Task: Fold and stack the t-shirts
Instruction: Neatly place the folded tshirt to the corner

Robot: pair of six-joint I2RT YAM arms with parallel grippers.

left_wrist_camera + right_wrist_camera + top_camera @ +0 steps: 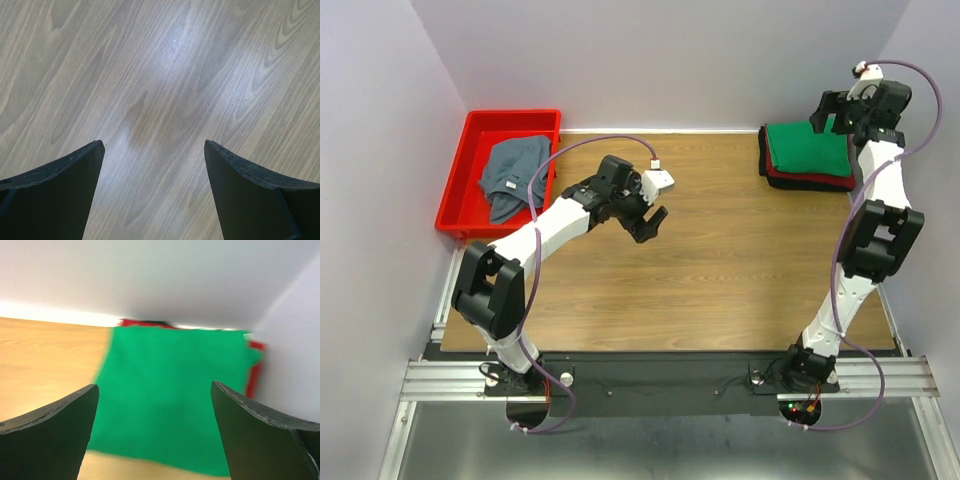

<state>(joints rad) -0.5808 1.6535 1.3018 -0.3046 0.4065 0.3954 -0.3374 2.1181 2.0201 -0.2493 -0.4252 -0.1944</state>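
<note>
Green t-shirt (807, 148) lies folded atop a dark red and a black t-shirt (810, 181) at the far right of the desk (720, 280), so I judge three stacked. The grey-blue t-shirt (510, 175) sits crumpled in the red bin (455, 195), far left, unfolded. My left gripper (155, 145) hangs over mid-desk and my right gripper (155, 386) above the stack, both jaws apart.

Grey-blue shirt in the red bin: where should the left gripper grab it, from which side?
Pinch a raised fold near the middle of the grey-blue shirt, coming straight down from above: it lies crumpled inside the red bin, whose walls likely block a sideways approach. The left gripper is open and nearest.
</note>
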